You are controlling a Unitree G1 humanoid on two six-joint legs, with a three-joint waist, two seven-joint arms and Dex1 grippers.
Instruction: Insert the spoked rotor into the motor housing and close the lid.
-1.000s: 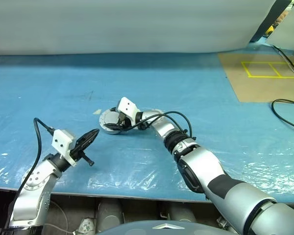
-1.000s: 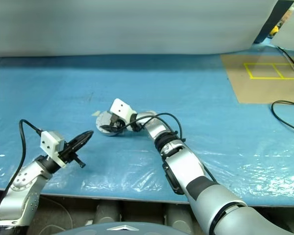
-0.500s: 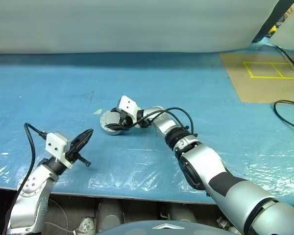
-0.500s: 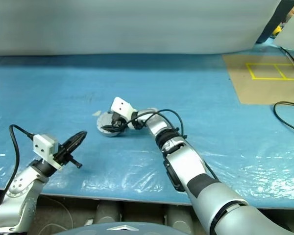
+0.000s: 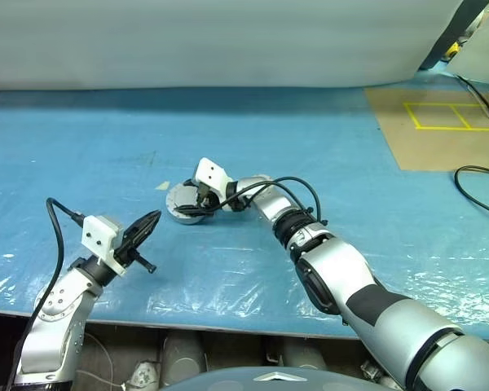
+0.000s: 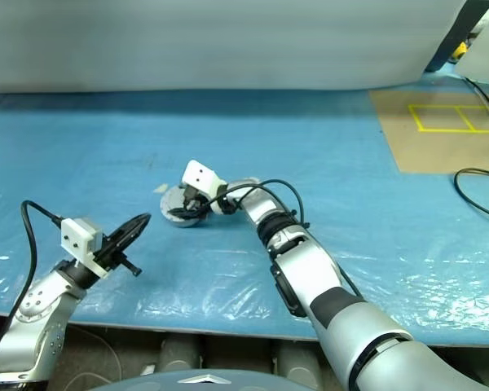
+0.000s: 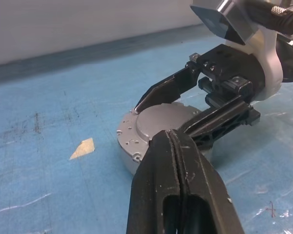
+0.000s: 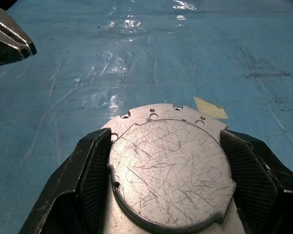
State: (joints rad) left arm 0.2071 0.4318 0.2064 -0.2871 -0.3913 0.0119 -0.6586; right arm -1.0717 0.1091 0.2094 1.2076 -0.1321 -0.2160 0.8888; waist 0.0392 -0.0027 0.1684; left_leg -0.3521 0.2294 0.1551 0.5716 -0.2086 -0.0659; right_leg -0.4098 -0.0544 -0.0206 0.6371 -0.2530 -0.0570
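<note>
The right gripper (image 8: 166, 195) straddles a round, scratched silver-grey metal lid (image 8: 172, 170) seated on the motor housing (image 7: 129, 141) mid-table, black fingers (image 8: 95, 170) spread wide against its rim; pressing it home squarely likely calls for keeping the disc level and centred. To the near left the left gripper (image 5: 147, 224) hovers with fingers pressed together, holding nothing. The work sits on a blue plastic-covered table (image 5: 350, 171), a tan tape scrap (image 7: 82, 148) just left of the housing, a brown board with yellow lines (image 5: 436, 126) far right.
</note>
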